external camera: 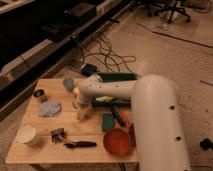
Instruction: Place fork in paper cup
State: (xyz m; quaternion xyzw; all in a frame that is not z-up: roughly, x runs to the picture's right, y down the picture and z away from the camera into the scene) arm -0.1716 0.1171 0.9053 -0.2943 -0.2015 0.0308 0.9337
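Observation:
The white paper cup [27, 135] stands upright at the front left corner of the wooden table [92, 155]. My gripper [80, 113] hangs at the end of the white arm over the table's middle. It is right of a blue cloth [50, 108] and well apart from the cup, up and to its right. A pale slender piece [103, 99] shows at the front edge of the green tray [117, 77], just under the arm. I cannot tell if it is the fork. I cannot make out anything in the gripper.
A small blue-grey cup [68, 83] and a small dark tin [40, 93] stand at the back left. A black-handled tool [80, 144] and a small metal object [57, 134] lie near the front. A teal block [108, 121] and a red bowl [117, 141] are at the right. Cables run across the floor behind.

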